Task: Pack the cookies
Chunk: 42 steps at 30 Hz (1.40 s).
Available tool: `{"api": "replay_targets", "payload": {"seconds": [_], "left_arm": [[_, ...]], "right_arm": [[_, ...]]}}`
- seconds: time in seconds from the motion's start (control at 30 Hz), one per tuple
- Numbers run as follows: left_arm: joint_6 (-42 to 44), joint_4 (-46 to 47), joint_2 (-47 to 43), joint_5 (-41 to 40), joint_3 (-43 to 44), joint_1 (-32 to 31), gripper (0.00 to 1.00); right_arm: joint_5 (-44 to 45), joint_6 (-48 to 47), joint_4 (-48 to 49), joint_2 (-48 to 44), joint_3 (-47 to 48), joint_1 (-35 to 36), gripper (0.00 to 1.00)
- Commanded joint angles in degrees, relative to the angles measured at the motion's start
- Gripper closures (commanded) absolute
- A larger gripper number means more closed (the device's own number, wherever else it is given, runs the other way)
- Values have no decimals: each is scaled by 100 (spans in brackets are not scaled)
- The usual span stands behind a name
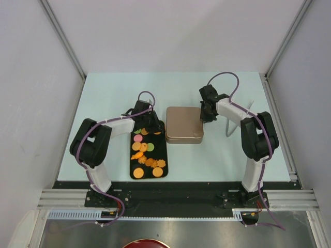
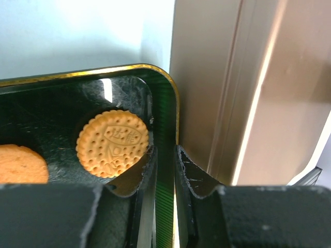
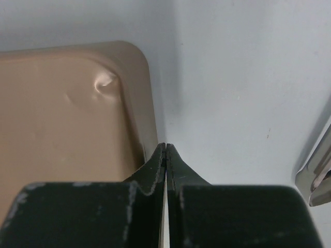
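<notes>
1. Pale blue-green table (image 1: 103, 103). A black rectangular tray with a gold rim (image 1: 132, 170) lies at 8 o'clock of the tin, long side running near to far.
2. The cookies (image 1: 145, 155) all lie on the tray, scattered from its 12 o'clock end to its 6 o'clock end. Most are round and orange, with one pink and two green among them.
3. In the left wrist view, one round dotted orange cookie (image 2: 113, 143) lies flat in the tray's far right corner. A second cookie (image 2: 18, 164) is cut off at 9 o'clock.
4. The left gripper (image 2: 165, 155) is at the tray's 1 o'clock corner and pinches the tray's right rim. One finger (image 2: 139, 175) is inside the tray, touching the dotted cookie's edge. The other finger is outside, between the tray and the tin.
5. A square bronze metal tin with its lid on (image 1: 184, 124) sits mid-table, just beside the tray. The lid has a small dent (image 3: 106, 82) near its far right corner.
6. The right gripper (image 3: 165, 145) is at the tin's 3 o'clock edge. Its fingers are pressed together, holding nothing, with the tips at the lid's edge.
7. A thin metal piece (image 3: 315, 175) lies at 3 o'clock of the right gripper; I cannot tell what it is.
</notes>
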Motion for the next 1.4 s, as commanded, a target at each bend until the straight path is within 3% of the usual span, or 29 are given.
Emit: {"api": "replay_targets", "payload": {"seconds": [0.0, 0.5, 0.8, 1.03, 1.37], "left_arm": [[57, 109, 5, 111, 225, -63, 76], [136, -163, -223, -187, 233, -36, 73], [145, -568, -654, -970, 277, 148, 37], [163, -454, -1041, -1146, 470, 184, 30], [189, 416, -497, 224, 699, 175, 31]], "right_arm": [[-56, 51, 176, 24, 8, 131, 100], [75, 16, 79, -64, 8, 237, 100], [75, -28, 35, -126, 8, 184, 100], [40, -54, 53, -91, 17, 158, 100], [-118, -46, 132, -29, 8, 140, 100]]}}
